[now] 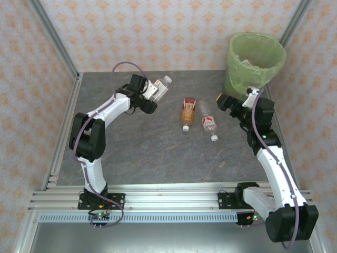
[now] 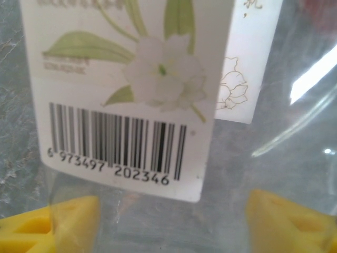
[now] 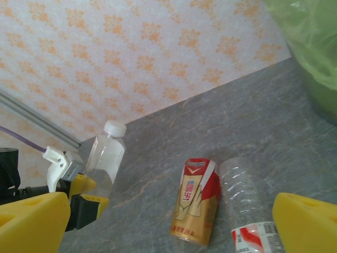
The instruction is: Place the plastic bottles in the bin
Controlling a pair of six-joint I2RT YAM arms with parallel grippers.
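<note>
Clearly, the left gripper (image 2: 168,224) clamped a clear, white-capped bottle (image 3: 105,158) with a white flower label between its fingers; the right gripper (image 3: 174,224) stood wide open.

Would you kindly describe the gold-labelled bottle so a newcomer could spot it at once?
From the green-lined bin at the far right of the table, look left to the middle, where two bottles lie side by side. The gold-labelled bottle is the left one; its wide red-and-gold label sets it apart from the clear bottle with its narrow red-and-white band.
</note>
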